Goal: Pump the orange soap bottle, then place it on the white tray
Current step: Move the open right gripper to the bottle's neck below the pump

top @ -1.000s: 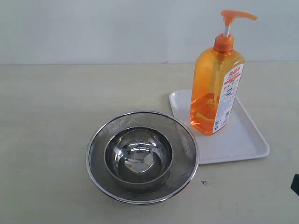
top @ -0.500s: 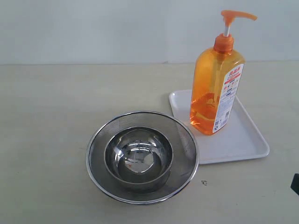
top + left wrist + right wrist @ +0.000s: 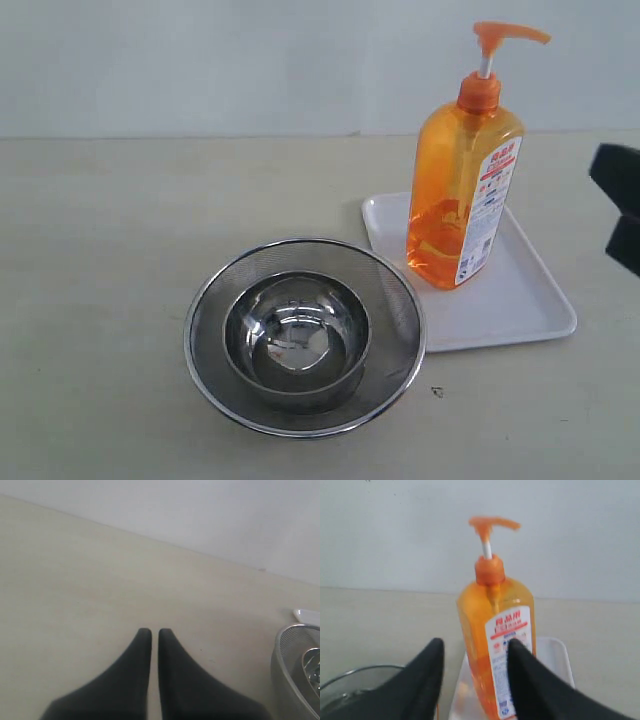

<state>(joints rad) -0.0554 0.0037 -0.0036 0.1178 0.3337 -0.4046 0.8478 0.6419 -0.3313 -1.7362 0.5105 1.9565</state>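
On the white tray (image 3: 520, 300), toward its far left corner, the orange soap bottle (image 3: 463, 200) stands upright with its spout pointing toward the table's right edge. Your right gripper (image 3: 475, 645) hangs near that edge, well apart from the bottle. Its claw is spread and holds nothing, and the bottle shows beyond the gap. Your left gripper (image 3: 151, 632) has its claw pressed together over bare table (image 3: 120, 250), away from the work.

Expect the bottle to be tall for its narrow base, so it will likely tip if you push it sideways. The plastic looks smooth and probably slippery, and the walls may flex under a hard squeeze. The liquid seems to sit low, which should keep the weight modest and near the bottom. Take hold across the flat sides of the body, about mid-height. Press the pump head (image 3: 505, 35) straight down over the stem. Mind the mesh strainer (image 3: 215, 300) just beside the tray's near left corner.
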